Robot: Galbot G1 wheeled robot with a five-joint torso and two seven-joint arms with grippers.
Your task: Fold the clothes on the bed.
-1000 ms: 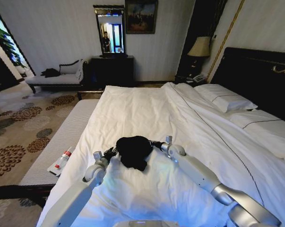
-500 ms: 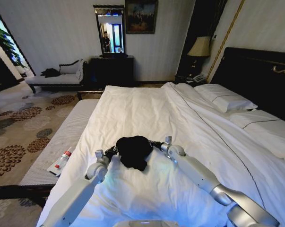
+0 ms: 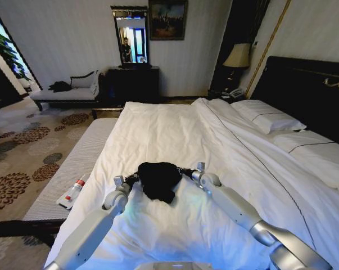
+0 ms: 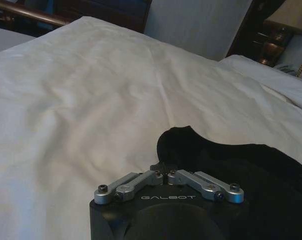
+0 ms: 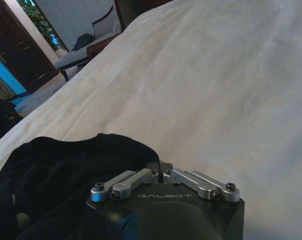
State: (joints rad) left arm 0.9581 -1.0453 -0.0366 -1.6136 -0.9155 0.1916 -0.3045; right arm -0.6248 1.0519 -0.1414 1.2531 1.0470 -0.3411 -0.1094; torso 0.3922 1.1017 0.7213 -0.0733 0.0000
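My left claw and right claw both pinch the bunched T-shirt between them (bed beneath).

- Bed: large, white duvet lightly creased, dark headboard at the robot's right.
- Pillows: white, lying against the headboard end.
- Black T-shirt: bunched in a heap on the duvet near the bed's near edge, resting directly on the cover.
- Bench: pale, just beside the bed's left side; a small tube lies on it.
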